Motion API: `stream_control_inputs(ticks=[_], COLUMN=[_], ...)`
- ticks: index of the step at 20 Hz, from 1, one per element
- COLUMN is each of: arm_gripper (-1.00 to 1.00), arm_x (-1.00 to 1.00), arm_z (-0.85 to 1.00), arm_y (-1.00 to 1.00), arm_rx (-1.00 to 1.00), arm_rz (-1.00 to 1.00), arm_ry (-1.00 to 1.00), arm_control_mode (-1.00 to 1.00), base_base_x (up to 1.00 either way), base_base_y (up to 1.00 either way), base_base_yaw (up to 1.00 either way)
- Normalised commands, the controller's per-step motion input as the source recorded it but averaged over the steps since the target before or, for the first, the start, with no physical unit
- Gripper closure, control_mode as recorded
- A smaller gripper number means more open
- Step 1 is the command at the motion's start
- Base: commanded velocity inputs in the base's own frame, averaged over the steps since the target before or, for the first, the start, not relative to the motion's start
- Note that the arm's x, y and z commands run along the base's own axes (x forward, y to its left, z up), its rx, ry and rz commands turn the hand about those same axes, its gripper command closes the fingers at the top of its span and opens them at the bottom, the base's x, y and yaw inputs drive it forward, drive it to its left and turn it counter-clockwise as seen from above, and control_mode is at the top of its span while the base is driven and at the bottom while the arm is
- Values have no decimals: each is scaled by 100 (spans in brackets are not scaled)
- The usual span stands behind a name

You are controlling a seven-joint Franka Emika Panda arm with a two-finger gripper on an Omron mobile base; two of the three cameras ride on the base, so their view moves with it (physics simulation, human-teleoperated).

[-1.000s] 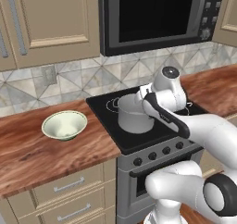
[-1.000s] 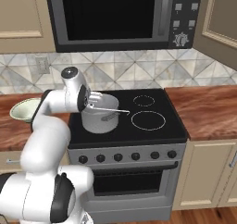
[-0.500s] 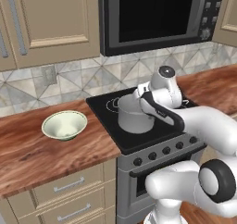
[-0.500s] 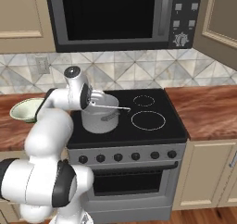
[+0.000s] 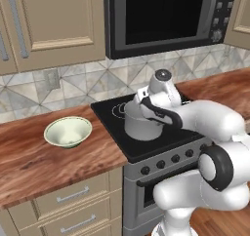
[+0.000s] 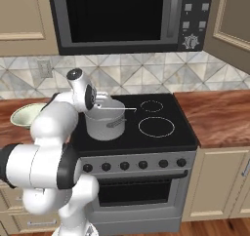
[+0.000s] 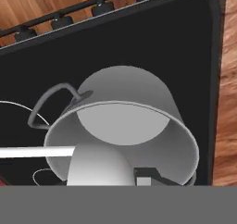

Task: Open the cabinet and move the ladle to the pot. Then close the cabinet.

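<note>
The jaws' state cannot be told; the gripper (image 6: 100, 105) is held just over the back rim of the pot (image 6: 106, 120). In the hand view, the ladle (image 7: 95, 165) is seen with its bowl above the pot (image 7: 122, 126) and its thin handle laid out over the rim. From the right base view, the ladle handle (image 6: 122, 109) is seen pointing right across the pot mouth. The pot (image 5: 140, 125) is set on the left side of the black stove (image 5: 166, 138). A pale green bowl (image 5: 68, 131) is placed on the wooden countertop (image 5: 39, 162), left of the stove. The cabinet (image 5: 44, 25) doors above the bowl are seen shut.
</note>
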Motion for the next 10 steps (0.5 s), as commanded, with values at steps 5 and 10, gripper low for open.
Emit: stream_control_inputs(ticks=[5, 10], arm_gripper=[100, 100], arm_x=[27, 32], arm_z=[-24, -22], arm_y=[1, 0], arm_rx=[-2, 0], arm_rz=[0, 0], arm_ry=[2, 2], arm_control_mode=[-100, -100], base_base_x=[0, 0], base_base_y=[0, 0], base_base_yaw=[0, 0])
